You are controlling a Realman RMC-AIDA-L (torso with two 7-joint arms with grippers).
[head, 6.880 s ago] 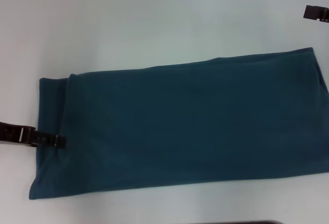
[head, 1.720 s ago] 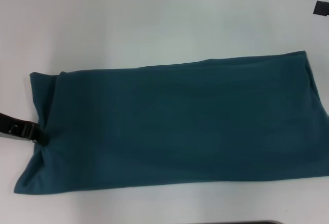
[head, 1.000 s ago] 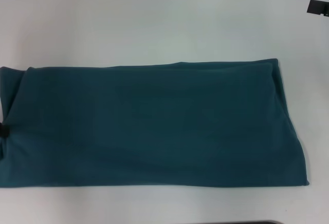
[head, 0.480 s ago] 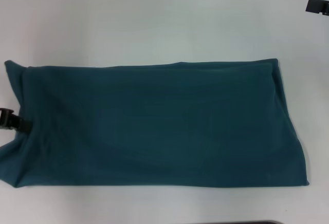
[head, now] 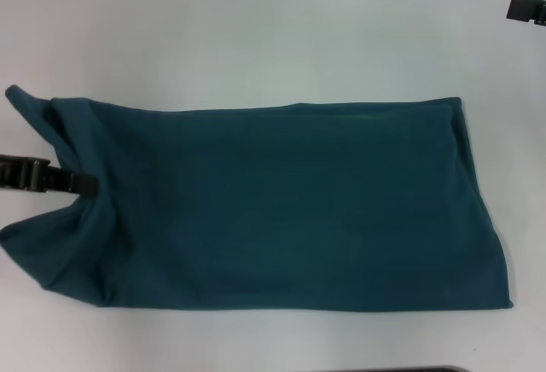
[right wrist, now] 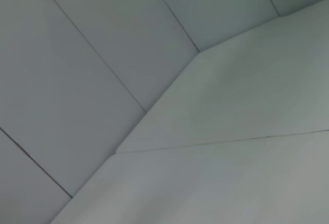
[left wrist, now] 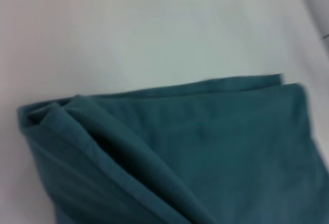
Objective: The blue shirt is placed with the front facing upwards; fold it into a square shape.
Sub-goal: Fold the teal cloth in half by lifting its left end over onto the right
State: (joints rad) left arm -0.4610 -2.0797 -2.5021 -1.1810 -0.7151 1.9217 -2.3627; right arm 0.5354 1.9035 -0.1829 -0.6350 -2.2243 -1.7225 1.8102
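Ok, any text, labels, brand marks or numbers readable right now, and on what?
None can be read in any view.
The blue shirt: plain cloth faces up, with no lettering or label showing.
The left claw, at the shirt's left edge: dark, no marking readable.
The right claw, at the far right of the white table: no marking readable.

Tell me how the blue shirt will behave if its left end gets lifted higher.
The blue shirt is probably floppy: its end bunches and creases where the left pincer meets it. It likely drapes, not holding shape, as the soft folds in the left wrist view suggest. The long flat remainder may drag along the table.
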